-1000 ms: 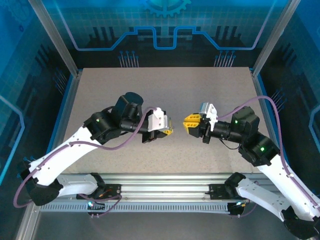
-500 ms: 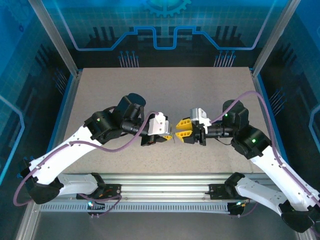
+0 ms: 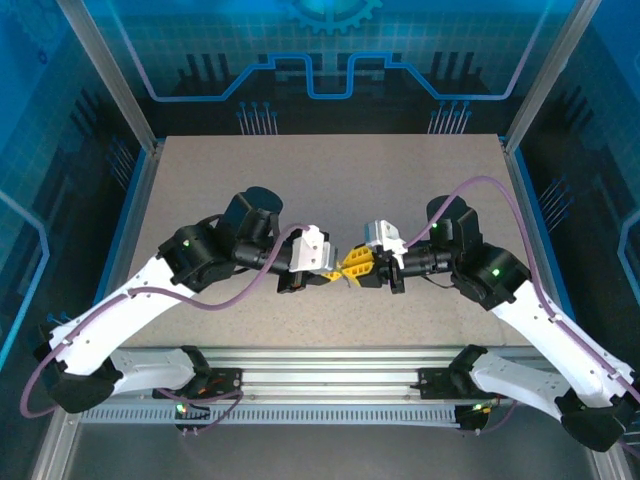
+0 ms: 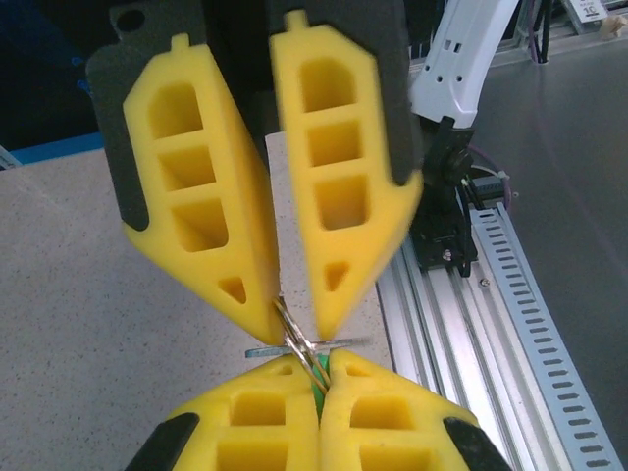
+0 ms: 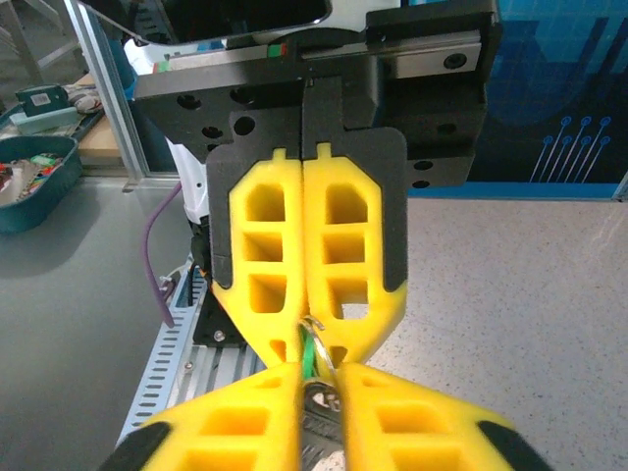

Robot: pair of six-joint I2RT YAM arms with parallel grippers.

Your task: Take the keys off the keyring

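Observation:
The keyring hangs between the two grippers, which meet tip to tip above the table. My left gripper is shut on the ring and a green key. A thin silver key sticks out sideways at the ring. My right gripper faces it with its yellow fingers a narrow gap apart; the ring lies in that gap against one finger. In the right wrist view, my right gripper straddles the ring, green key and a silver key. From above, both grippers touch at the table's middle front.
The aluminium rail with both arm bases runs along the near edge, just below the grippers. Blue-framed walls close in the table on three sides. Purple cables loop off both arms.
My right gripper has moved left to meet the left gripper, and its fingers have narrowed around the ring. The left gripper has held the keyring almost in place.

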